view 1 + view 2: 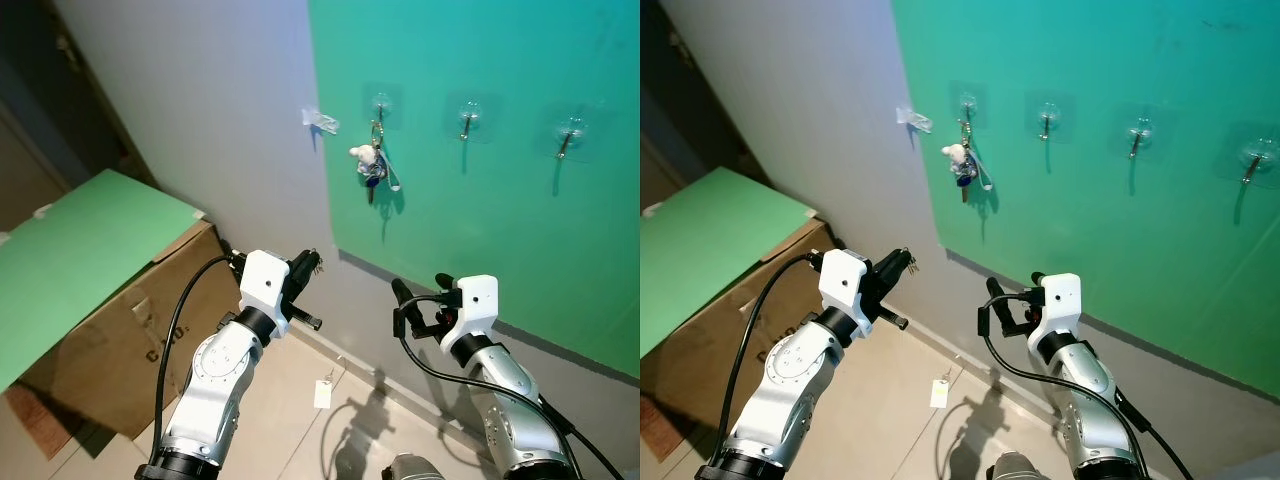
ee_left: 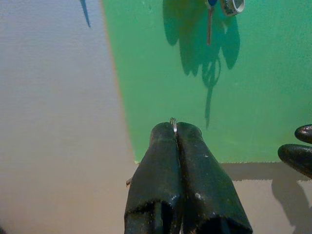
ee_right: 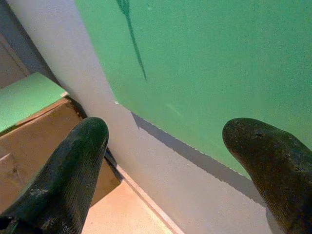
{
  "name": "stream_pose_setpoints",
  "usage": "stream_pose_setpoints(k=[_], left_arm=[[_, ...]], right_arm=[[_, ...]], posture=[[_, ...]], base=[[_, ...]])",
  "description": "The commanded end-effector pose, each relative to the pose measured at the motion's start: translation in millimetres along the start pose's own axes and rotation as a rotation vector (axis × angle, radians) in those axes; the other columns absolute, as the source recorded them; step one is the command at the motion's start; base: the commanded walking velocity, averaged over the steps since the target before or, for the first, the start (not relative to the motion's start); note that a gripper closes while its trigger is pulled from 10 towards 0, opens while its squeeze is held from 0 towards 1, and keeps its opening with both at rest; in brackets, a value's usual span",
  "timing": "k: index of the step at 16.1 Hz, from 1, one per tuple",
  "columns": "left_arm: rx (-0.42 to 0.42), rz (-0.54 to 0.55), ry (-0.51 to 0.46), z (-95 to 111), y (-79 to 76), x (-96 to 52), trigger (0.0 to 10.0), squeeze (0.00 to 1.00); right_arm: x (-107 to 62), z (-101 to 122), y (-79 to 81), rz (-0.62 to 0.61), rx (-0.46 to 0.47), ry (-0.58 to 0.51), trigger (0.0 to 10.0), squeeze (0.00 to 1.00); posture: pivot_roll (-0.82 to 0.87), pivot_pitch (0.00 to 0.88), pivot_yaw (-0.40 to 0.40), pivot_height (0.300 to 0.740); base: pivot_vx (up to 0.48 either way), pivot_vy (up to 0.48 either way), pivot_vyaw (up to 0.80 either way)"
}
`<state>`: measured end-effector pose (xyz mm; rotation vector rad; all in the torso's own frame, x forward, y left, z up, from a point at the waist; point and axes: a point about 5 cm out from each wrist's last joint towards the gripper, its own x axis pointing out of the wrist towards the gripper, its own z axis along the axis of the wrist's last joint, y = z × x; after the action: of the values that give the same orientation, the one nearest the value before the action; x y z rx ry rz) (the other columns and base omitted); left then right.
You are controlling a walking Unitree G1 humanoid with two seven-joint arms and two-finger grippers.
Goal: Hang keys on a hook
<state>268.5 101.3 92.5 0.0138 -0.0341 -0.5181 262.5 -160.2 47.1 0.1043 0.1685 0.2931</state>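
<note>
As seen from the head views, facing green wall panel (image 1: 480, 200) with row of clear adhesive hooks. Leftmost hook (image 1: 381, 103) already carrying a key bunch (image 1: 372, 165) with small white charm; neighbouring hooks (image 1: 466, 118) and (image 1: 570, 133) bare.

Left gripper (image 1: 312, 262) raised in front of the chest, below and to the left of the occupied hook, well apart from the wall. Fingers (image 2: 165, 165) pressed together in left wrist view, with a thin metal ring (image 2: 173, 123) pinched at their tips. Looks like a key ring; keys themselves hidden behind the fingers, so contents of the grasp not confirmed beyond the ring. Small glint of metal near fingertips in right eye view, too small to resolve.

Right gripper (image 1: 402, 305) held at similar height, fingers (image 3: 73, 165) spread wide apart, nothing between them. Idle, pointed at lower edge of green panel.

Cardboard box (image 1: 130, 330) with green sheet on top at left, against grey wall. White tag (image 1: 322, 392) on floor by skirting.

Judgement on progress: pick-up apparently done, ring secured in left gripper. Remaining: lift and reach toward a free hook, slip ring over its prong, release. Ring held edge-on and barely protruding, so threading likely to need careful alignment. Roughly midway.
</note>
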Motion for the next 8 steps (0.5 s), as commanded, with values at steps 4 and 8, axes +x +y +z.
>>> stream_pose_setpoints(k=[4,8], left_arm=[[-0.012,-0.019,-0.007,2.0,0.9,-0.8,0.0,0.00],[-0.032,-0.047,-0.009,1.7,-1.2,-2.0,0.0,0.00]], right_arm=[[3.3,3.2,3.8,0.018,0.015,-0.015,10.0,0.00],[4.7,2.3,2.7,0.018,0.018,-0.010,10.0,0.00]], posture=[[-0.22,0.000,0.139,0.717],[-0.22,0.000,0.139,0.717]], base=[[0.000,0.360,-0.55],[0.000,0.480,-0.55]])
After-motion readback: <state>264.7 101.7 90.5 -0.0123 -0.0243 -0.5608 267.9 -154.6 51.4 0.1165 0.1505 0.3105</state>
